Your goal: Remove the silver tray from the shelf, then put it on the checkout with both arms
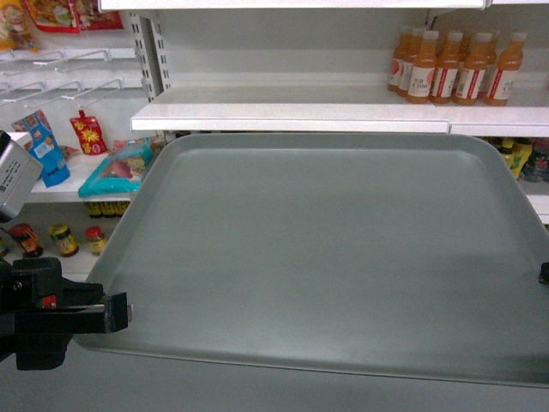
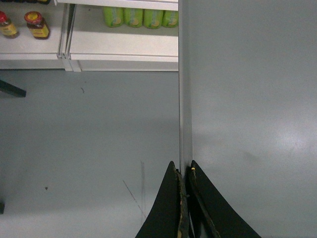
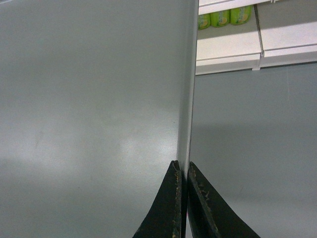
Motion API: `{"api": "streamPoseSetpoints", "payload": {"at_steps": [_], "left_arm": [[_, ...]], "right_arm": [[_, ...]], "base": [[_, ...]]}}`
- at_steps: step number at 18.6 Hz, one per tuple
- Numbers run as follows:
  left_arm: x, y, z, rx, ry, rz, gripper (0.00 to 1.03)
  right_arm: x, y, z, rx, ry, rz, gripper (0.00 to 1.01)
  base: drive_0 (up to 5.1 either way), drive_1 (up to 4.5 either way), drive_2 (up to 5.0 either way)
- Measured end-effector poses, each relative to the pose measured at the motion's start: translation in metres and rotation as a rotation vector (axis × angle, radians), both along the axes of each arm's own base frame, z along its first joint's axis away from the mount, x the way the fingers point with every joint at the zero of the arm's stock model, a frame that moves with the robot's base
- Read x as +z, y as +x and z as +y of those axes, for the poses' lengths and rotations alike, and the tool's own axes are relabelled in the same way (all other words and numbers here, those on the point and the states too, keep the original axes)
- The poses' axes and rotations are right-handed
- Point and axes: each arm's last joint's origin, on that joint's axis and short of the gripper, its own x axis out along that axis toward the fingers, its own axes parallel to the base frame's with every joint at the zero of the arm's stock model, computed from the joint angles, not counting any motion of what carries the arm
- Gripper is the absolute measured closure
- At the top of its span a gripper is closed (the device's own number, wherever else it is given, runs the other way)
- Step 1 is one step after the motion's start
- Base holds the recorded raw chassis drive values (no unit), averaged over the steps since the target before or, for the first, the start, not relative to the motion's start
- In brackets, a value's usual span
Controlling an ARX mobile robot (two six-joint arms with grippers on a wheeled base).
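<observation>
**Grey-green tray held by both edges in front of the shelves**

The large flat matte grey-green tray (image 1: 326,249) with rounded corners and a low rim hangs in the air before the glossy white metal shelf board (image 1: 292,110), above a grey floor (image 2: 89,139).

The left gripper (image 2: 185,171) has its thin black fingers (image 2: 171,198) pinched nearly together on the tray's left rim, one finger on each face of the edge. The right gripper (image 3: 183,168) clamps the opposite rim the same way, its fingers (image 3: 168,203) narrowly parted only by the rim between them. In the head view just a dark sliver of the right gripper shows at the tray's right edge.

Beyond the fingers, orange drink bottles (image 1: 455,67) stand on the shelf board, and green cans (image 2: 141,16) sit on a lower shelf.
</observation>
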Motion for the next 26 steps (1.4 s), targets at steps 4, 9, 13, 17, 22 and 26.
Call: {"api": "streamPoseSetpoints", "payload": {"at_steps": [4,9,13,17,22,26], "left_arm": [[-0.0002,-0.0002,0.0001,0.0,0.001,0.003,1.01],[-0.0001,-0.0002,0.0001,0.0,0.001,0.002,1.01],[0.0005,0.0001,0.0,0.0,-0.001,-0.004,1.01],[0.0005,0.0001,0.0,0.0,-0.001,-0.004,1.01],[-0.0001,-0.0002,0.0001,0.0,0.001,0.003,1.01],[-0.0001,-0.0002,0.0001,0.0,0.001,0.002,1.01]], "right_arm": [[-0.0001,-0.0001,0.0,0.0,0.0,0.002,0.99],[0.0001,0.0,0.0,0.0,0.0,0.0,0.99],[0.0002,0.0,0.0,0.0,0.0,-0.002,0.99],[0.0001,0.0001,-0.0001,0.0,0.0,-0.001,0.99],[-0.0002,-0.0001,0.0,0.0,0.0,0.002,0.99],[-0.0003,-0.0002,0.0,0.0,0.0,0.003,0.99]], "base": [[0.0,-4.3,4.4],[0.1,-4.28,4.4],[0.1,-4.26,4.4],[0.1,-4.23,4.4],[0.1,-4.21,4.5],[0.1,-4.27,4.4]]}}
